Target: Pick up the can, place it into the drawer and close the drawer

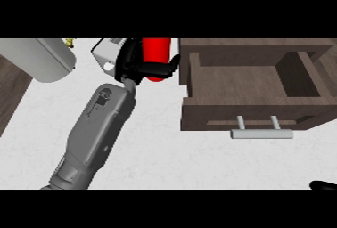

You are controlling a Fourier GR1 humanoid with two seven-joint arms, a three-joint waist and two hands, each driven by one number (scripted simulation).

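At the lower right edge we see only a dark tip of our right hand (321,185), its fingers unreadable. Farther up, our left hand (141,67) curls round the red can (157,51), just left of the open drawer (253,113).

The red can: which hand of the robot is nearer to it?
Left. The left hand is curled round the red can; the right hand shows only at the lower right edge, far away.
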